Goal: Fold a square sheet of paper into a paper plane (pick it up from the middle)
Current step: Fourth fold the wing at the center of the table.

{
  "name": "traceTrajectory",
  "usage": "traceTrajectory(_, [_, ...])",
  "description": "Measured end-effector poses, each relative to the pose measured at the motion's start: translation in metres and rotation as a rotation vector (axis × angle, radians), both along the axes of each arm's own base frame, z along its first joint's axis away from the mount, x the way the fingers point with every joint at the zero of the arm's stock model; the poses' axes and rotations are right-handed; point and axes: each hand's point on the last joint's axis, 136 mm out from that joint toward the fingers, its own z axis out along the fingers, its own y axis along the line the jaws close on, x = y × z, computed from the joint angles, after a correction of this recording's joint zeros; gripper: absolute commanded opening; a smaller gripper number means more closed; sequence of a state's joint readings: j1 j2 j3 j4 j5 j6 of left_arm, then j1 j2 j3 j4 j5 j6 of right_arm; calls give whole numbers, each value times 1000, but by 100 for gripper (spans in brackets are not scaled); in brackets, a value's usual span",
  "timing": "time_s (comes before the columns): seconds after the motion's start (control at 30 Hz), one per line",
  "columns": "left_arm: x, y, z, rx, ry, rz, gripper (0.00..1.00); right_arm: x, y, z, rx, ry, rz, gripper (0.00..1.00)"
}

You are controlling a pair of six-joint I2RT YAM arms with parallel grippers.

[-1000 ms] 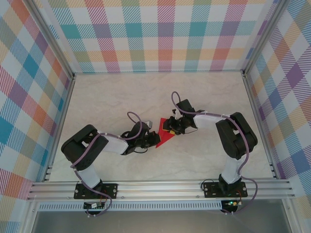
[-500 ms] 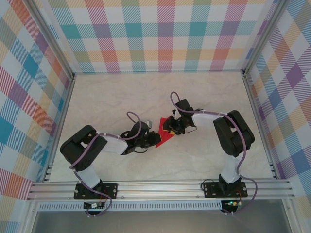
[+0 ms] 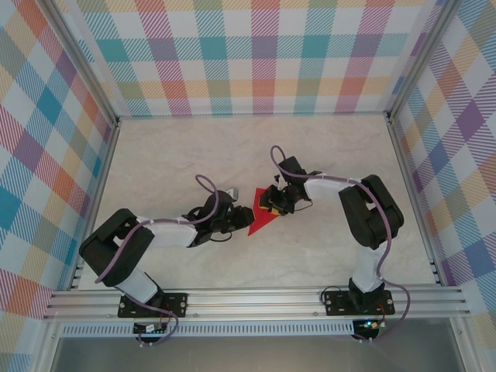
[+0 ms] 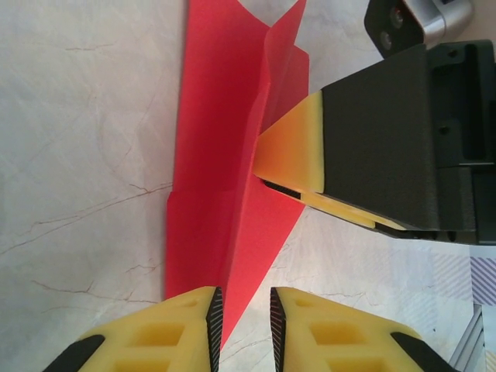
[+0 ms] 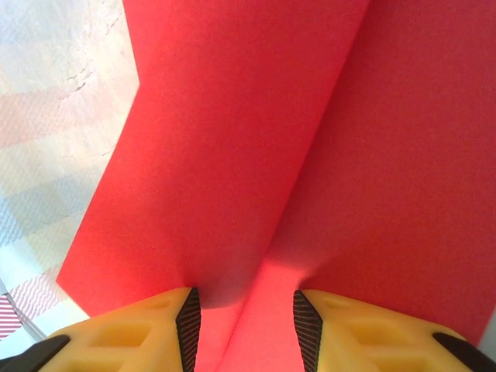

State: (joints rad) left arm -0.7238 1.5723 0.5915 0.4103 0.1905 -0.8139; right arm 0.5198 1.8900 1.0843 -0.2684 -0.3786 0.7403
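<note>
Creasing stage, by the look | square sheet of paper (image 4: 221, 139), folded to a red point, lies on the table (image 3: 155, 155) between your arms | left gripper (image 4: 246, 314) slightly spread around its tip | right gripper (image 5: 244, 310) straddles the raised fold; whether it pinches, you cannot tell | press squarely, don't drag.

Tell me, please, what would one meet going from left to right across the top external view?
left arm → left gripper → square sheet of paper → right gripper → right arm
</note>
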Motion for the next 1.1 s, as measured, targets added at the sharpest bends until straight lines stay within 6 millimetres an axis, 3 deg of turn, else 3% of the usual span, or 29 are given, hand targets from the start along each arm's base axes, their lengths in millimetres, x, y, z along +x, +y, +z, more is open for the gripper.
traceTrajectory(0.27, [-2,-9,6,-36,-18,-46,28,0,0,-1,-28,13,-8,42])
traceTrajectory(0.57, [-2,-18,-4,-43,11,-82,28,1,0,-1,-45,27,-24,43])
traceTrajectory(1.1, [3,-9,-20,28,33,-35,23,1,-1,-2,-53,38,-35,41])
